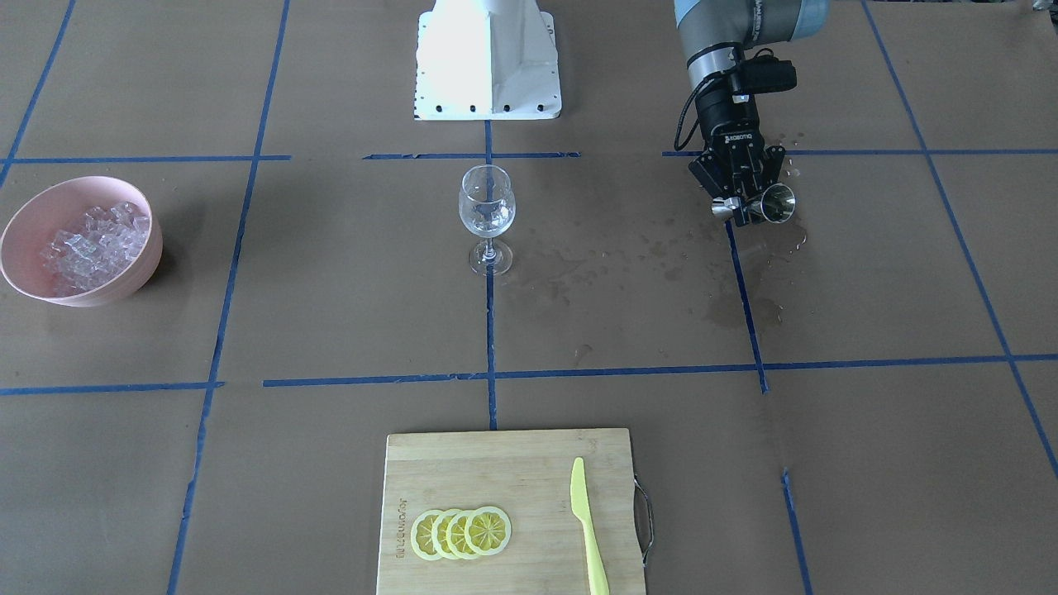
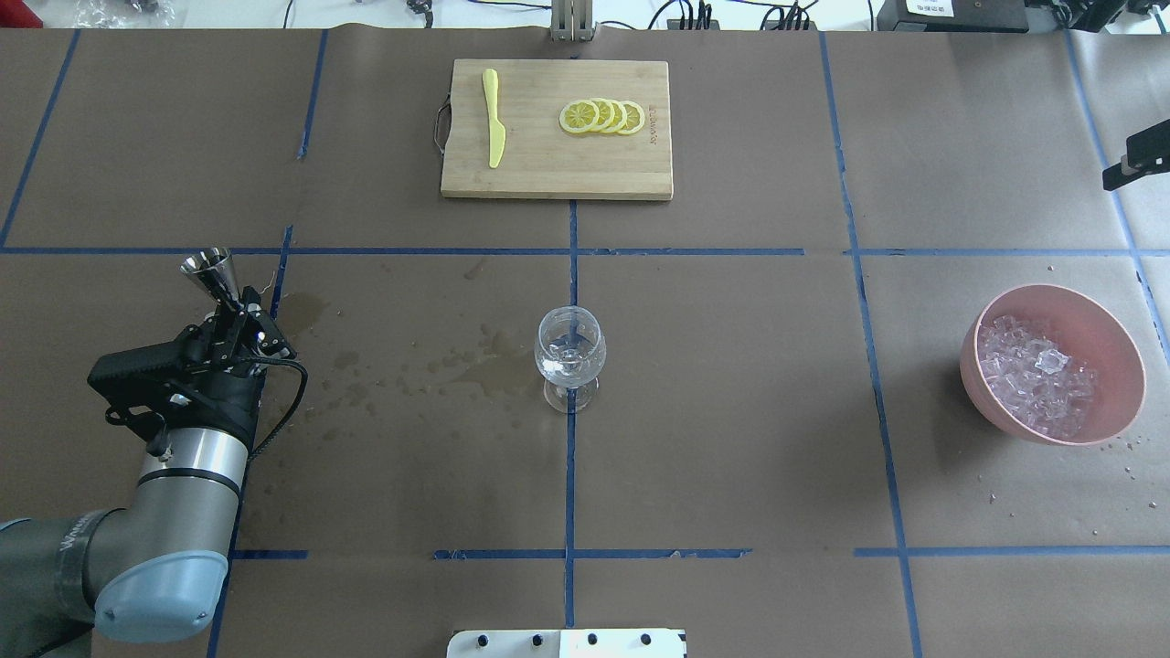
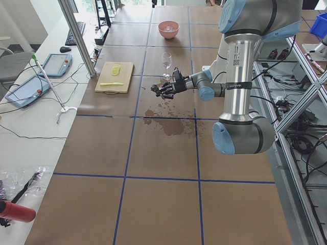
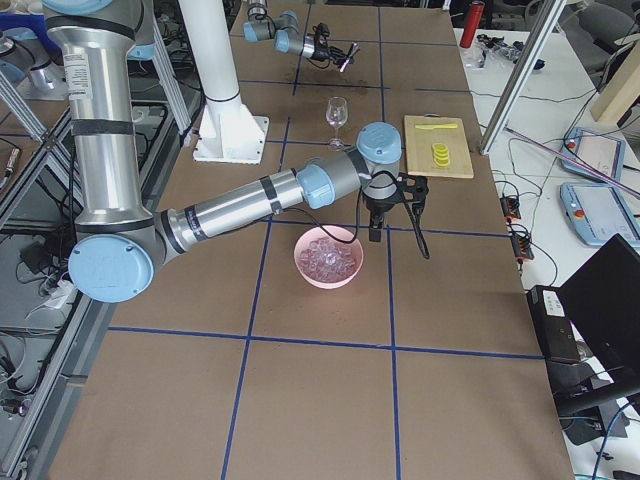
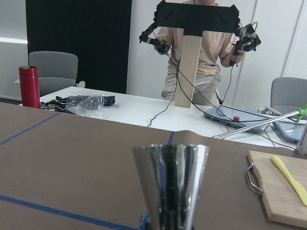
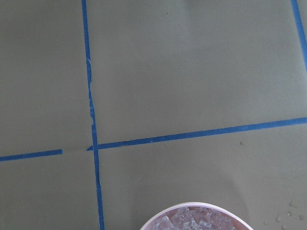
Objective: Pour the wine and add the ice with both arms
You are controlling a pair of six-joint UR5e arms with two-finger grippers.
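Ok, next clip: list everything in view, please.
wine glass: one, clear, upright at table centre
clear liquid: a little, colourless, in the wine glass
bowl: one, pink, robot's right side
ice: heap, clear cubes, in the bowl
cutting board: one, wooden, operators' edge
lemon slices: four, yellow, overlapping on the board
knife: one, yellow-green, on the board
jigger: one, silver, in the left gripper
wet patches: several, dark, paper between glass and jigger
base block: one, white, robot's edge
left gripper: one, black, shut on the jigger
right gripper: one, black, near the bowl
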